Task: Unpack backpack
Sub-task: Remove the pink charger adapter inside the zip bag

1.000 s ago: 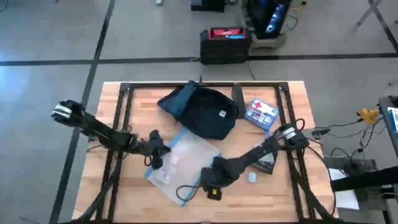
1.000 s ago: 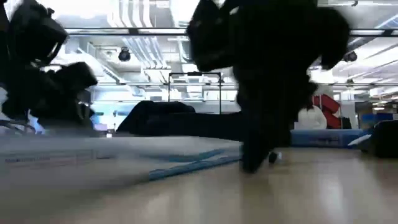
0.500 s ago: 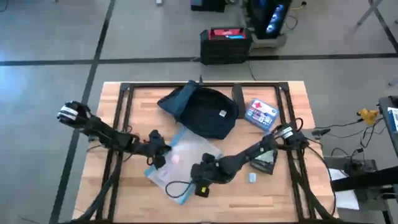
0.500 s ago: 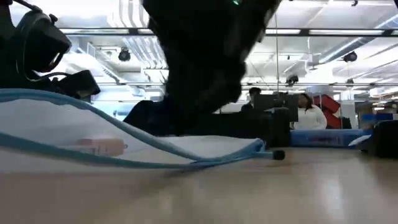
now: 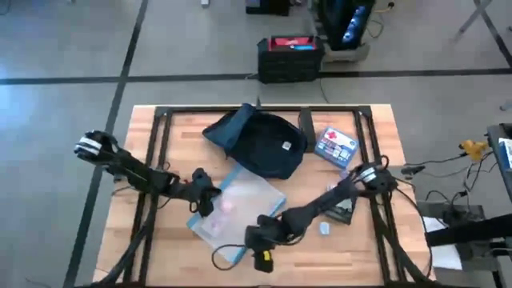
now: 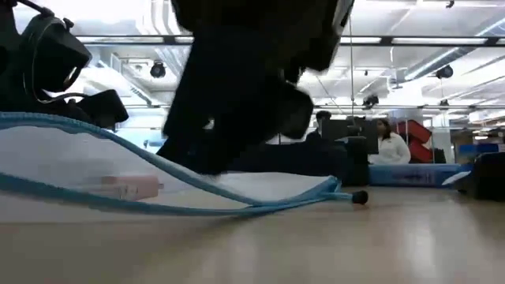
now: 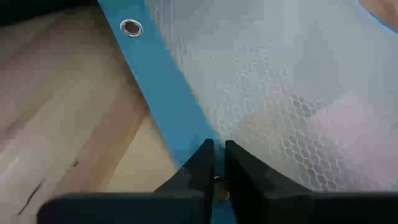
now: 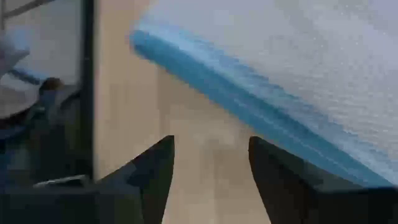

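My right gripper (image 5: 258, 258), fingers apart and empty, has slid nearer the table's (image 5: 376, 248) front edge; my left gripper (image 7: 216, 180) stays clamped on the pouch's (image 5: 240, 204) blue edge; the backpack (image 5: 264, 144) is lying unmoved behind.

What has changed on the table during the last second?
The right gripper moved along the clear pouch toward the table's near edge; its jaws are open now, holding nothing. The left gripper stayed shut on the pouch's blue edge. The backpack did not move.

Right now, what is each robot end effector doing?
Left end effector: closed on the clear pouch's blue edge.
Right end effector: open, holding nothing, beside the pouch.
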`<state>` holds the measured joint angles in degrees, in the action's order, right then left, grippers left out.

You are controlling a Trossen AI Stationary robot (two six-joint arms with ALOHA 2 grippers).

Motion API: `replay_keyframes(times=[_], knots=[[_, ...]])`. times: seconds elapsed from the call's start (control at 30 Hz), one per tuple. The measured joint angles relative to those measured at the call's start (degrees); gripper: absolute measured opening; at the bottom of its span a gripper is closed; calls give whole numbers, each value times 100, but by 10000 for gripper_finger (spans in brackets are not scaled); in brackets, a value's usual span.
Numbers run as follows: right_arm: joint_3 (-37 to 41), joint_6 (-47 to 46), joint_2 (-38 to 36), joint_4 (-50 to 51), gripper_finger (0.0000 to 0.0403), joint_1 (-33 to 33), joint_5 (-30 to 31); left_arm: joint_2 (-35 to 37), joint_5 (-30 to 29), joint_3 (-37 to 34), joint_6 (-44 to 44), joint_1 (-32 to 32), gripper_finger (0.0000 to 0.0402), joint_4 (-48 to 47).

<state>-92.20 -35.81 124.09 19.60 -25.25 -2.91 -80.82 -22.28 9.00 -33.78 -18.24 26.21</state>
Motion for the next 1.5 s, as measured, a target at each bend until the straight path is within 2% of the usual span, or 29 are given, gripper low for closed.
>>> replay_keyframes(times=[0.1,0.23,0.37,0.47,0.6,0.77,0.9,0.97,1.13,1.3,1.5], knots=[[2,-100,153,-214,190,24,198,-1,-48,-5,-2,0,25,22],[-24,-201,149,-256,190,37,1245,-9,-56,-16,-3,-5,25,77],[-293,101,111,-271,190,-27,2120,-11,-52,-18,22,-7,25,98],[-476,461,137,-674,190,-40,2617,-12,-51,-18,127,-7,25,116],[-672,1163,452,-1553,190,95,2906,-15,-48,-18,170,-7,25,137],[-1073,1429,1008,-1523,190,264,3063,-15,-48,-19,178,-7,25,188],[-1359,1750,1324,-1255,190,355,3934,-23,17,-35,402,-35,25,402],[-1470,1905,1419,-1248,190,389,4263,-54,244,-37,594,-80,25,664],[-1556,1983,1478,-1229,190,458,4151,-296,892,-42,1289,-204,25,1495],[-1541,1921,1456,-1105,190,419,4154,-763,1120,-20,1768,-223,25,2078],[-1713,1309,1434,-152,190,331,4165,-985,1120,-77,1373,-117,25,2046]])
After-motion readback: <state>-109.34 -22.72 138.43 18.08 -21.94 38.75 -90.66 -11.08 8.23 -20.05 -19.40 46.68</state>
